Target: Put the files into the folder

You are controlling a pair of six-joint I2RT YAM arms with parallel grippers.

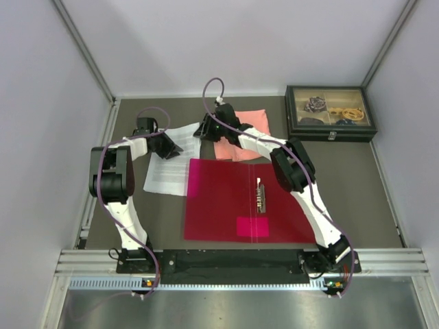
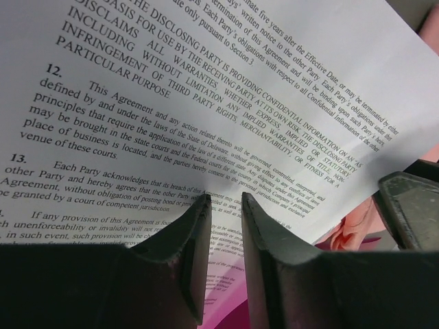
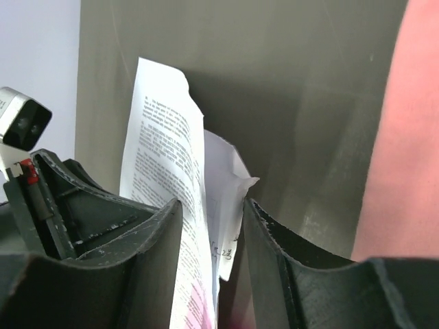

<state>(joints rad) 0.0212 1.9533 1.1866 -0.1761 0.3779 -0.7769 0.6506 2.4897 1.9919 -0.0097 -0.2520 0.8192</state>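
Left arm (image 1: pixel 127 223) and right arm (image 1: pixel 312 212) of white links with bulky black joint housings, purple cable (image 1: pixel 206 89) looping along each, black bases (image 1: pixel 134 260) at six o'clock, scuffed dark grey fingers (image 2: pixel 182 267)

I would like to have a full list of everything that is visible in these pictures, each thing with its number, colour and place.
files: one thin stack, white with black print, left of the folder, far end at the right gripper
folder: one, crimson red, lying open at the table's centre
metal clip: one, silvery, inside the folder, right of its middle
cloth: one, salmon pink, beyond the folder
box: one, dark with a clear lid, far right corner, small items inside
table: one, grey-brown, under everything
left gripper: one, black, over the files' printed face
right gripper: one, black, sheets between its spread fingers
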